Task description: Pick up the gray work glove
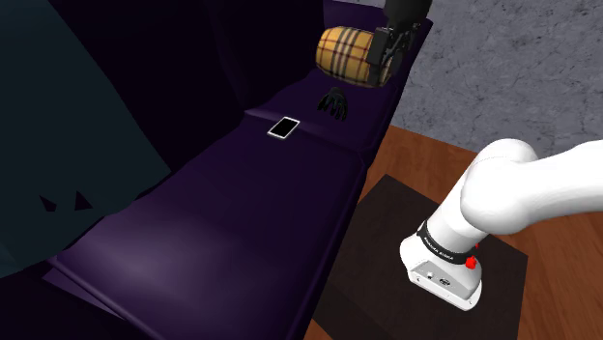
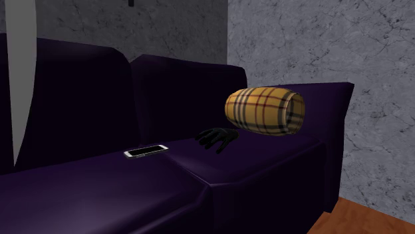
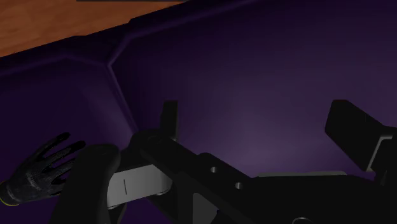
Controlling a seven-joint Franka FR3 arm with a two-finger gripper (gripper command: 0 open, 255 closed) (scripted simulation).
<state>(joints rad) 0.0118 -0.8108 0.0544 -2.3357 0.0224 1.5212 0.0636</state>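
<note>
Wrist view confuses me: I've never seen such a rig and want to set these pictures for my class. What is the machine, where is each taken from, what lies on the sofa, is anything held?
The machine is a white robot arm on a dark box, ending in a black two-finger gripper. The shoulder view looks down from beside that box; the second exterior view faces the purple sofa from the front; the wrist view looks along the gripper from the hand. On the sofa lie a dark work glove, a phone and a plaid roll cushion. The fingers stand apart with nothing between them, so nothing is held; the glove lies beside the gripper, untouched.
</note>
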